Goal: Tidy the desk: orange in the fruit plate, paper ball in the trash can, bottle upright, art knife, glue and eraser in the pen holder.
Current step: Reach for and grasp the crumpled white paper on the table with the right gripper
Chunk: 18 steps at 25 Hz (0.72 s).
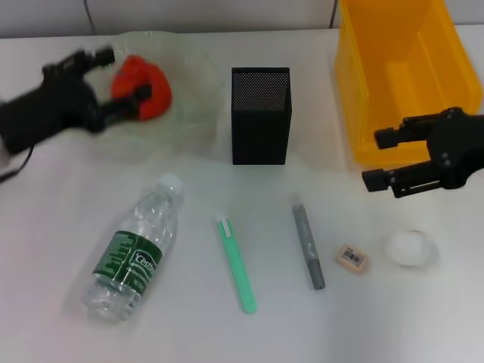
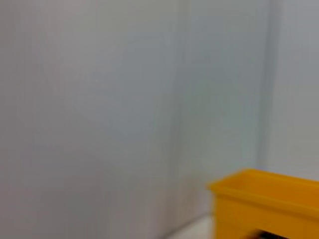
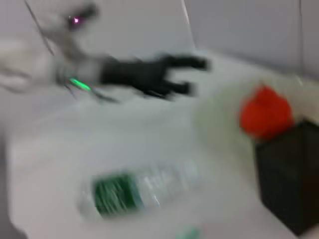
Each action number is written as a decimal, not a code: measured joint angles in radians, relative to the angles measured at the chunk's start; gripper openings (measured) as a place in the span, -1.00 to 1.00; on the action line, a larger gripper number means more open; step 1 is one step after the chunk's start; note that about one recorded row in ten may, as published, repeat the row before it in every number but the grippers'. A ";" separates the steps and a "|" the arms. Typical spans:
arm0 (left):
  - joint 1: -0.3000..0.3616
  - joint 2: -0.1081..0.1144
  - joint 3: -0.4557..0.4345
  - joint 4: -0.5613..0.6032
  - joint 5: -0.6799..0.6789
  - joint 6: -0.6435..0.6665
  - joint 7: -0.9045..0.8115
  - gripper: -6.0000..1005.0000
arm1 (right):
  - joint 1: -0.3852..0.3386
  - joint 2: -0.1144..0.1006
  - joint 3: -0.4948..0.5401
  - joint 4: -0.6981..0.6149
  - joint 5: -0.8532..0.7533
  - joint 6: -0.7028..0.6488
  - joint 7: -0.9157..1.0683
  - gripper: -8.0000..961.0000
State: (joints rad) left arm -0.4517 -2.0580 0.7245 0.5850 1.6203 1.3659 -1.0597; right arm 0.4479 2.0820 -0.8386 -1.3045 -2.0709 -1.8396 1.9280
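Observation:
The orange (image 1: 151, 89) lies in the pale-green fruit plate (image 1: 193, 72) at the back left. My left gripper (image 1: 128, 74) is open at the orange's left side; in the right wrist view this gripper (image 3: 197, 75) stands apart from the orange (image 3: 264, 115). The bottle (image 1: 136, 253) lies on its side at the front left. A green art knife (image 1: 236, 265), a grey glue stick (image 1: 308, 246) and the eraser (image 1: 353, 259) lie in front of the black pen holder (image 1: 260, 115). My right gripper (image 1: 378, 160) is open, above and behind the paper ball (image 1: 409, 248).
The yellow trash can (image 1: 408, 76) stands at the back right, just behind my right gripper, and its corner (image 2: 264, 204) shows in the left wrist view against a pale wall. The white desk (image 1: 60, 204) carries everything.

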 joint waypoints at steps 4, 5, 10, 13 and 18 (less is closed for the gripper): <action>0.113 0.001 0.060 0.080 0.003 0.135 0.003 0.60 | 0.067 -0.002 -0.182 -0.260 -0.230 -0.027 0.335 0.73; 0.132 0.001 0.069 0.090 0.003 0.157 0.006 0.61 | 0.090 -0.002 -0.231 -0.295 -0.289 -0.042 0.400 0.73; 0.181 0.000 0.075 0.101 0.003 0.189 0.009 0.68 | 0.160 -0.002 -0.442 -0.305 -0.514 -0.101 0.517 0.73; 0.186 0.001 0.073 0.093 0.003 0.171 0.010 0.70 | 0.162 -0.002 -0.525 -0.268 -0.566 -0.105 0.449 0.73; 0.186 0.002 0.077 0.088 0.005 0.149 0.014 0.70 | 0.133 0.004 -0.567 -0.237 -0.574 -0.033 0.304 0.71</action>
State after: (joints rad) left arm -0.2653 -2.0565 0.8019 0.6730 1.6249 1.5151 -1.0462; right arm 0.5811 2.0859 -1.4059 -1.5418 -2.6448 -1.8727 2.2320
